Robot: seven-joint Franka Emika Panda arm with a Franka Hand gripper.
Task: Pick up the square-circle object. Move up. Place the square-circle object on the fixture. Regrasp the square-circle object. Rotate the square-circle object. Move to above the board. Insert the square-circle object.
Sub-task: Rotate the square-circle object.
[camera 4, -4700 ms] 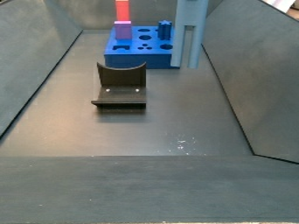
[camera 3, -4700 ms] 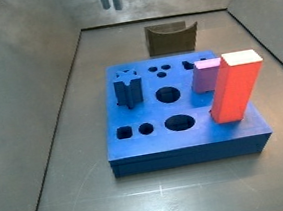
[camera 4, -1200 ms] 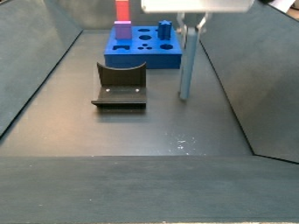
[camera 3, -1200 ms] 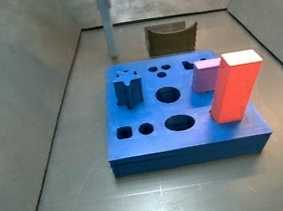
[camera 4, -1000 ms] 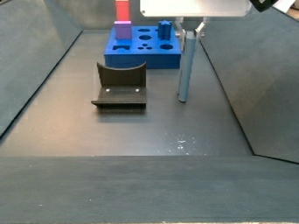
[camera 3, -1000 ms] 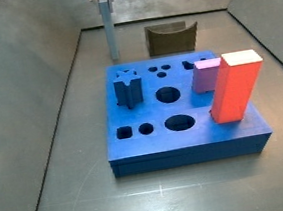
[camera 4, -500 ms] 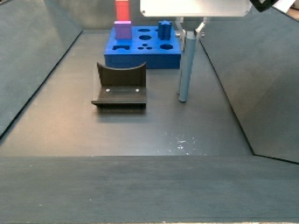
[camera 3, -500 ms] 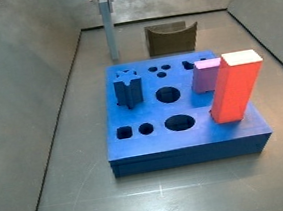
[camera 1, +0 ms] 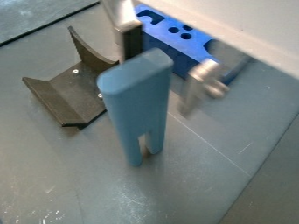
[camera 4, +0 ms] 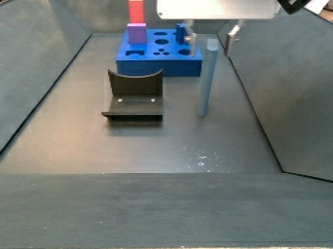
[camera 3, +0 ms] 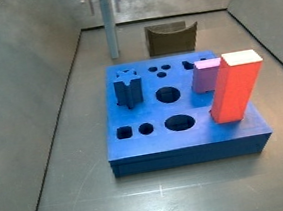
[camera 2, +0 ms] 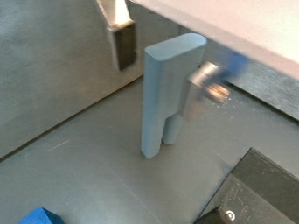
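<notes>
The jaws of the gripper (camera 1: 163, 61) stand apart around the upright square-circle object (camera 1: 138, 105), which could tip if they close off-centre.

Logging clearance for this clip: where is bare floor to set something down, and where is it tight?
Bare floor lies on the near side of the fixture and the peg, up to the bin's front edge. It is tight around the standing peg, with the open end effector straddling its top beside the board.
</notes>
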